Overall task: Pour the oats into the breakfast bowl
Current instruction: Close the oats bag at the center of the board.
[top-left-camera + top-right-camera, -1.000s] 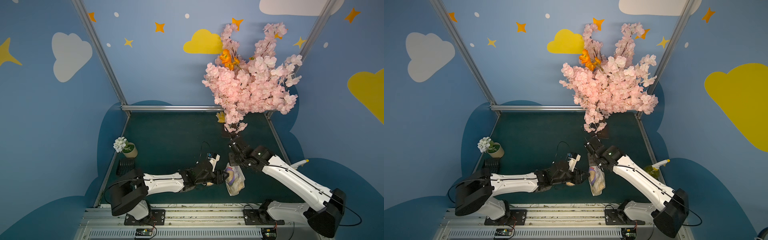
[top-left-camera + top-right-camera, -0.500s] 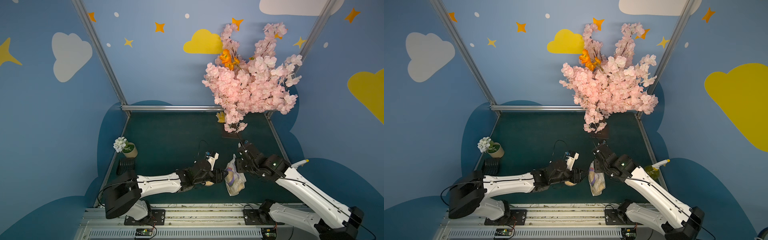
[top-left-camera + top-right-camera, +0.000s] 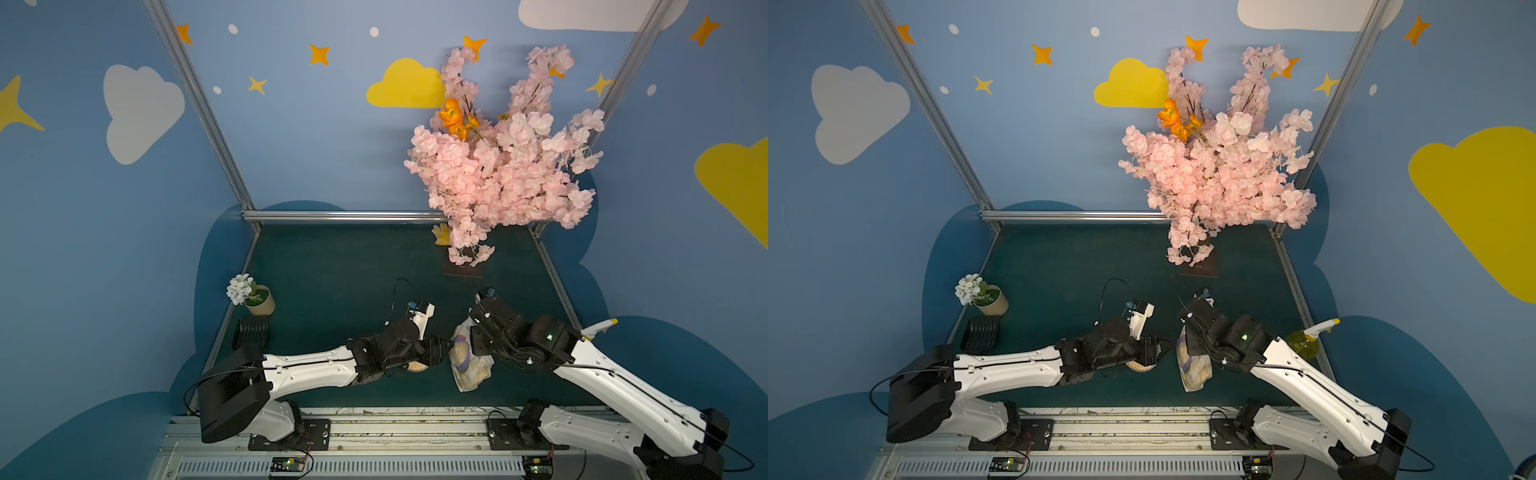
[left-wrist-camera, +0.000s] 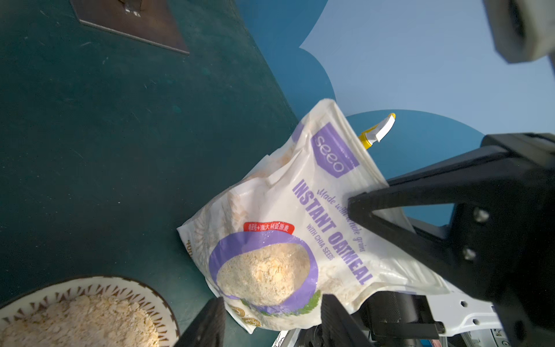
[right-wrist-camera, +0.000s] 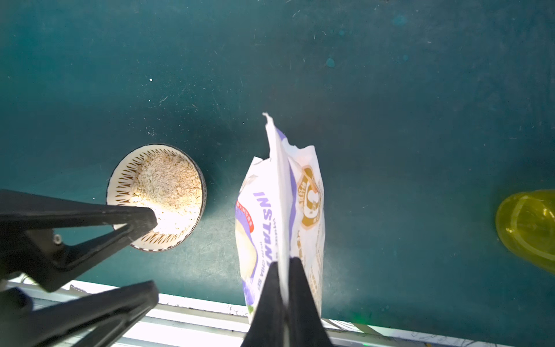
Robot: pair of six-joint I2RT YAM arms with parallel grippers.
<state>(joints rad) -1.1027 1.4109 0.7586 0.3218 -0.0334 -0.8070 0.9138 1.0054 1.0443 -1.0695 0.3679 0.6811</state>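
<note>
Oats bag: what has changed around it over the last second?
The right gripper backed off the oats bag, then returned and is now shut on an edge of it; that arm's elbow swung outward. The bag and the breakfast bowl with oats in it stayed put, and the open left gripper drew back a little to the left.

Blue walls (image 3: 311, 145) painted with white and yellow clouds and orange stars enclose a dark green tabletop (image 3: 345, 270), framed by aluminium posts (image 3: 204, 112). A pink blossom tree (image 3: 498, 178) stands at its far right corner.
</note>
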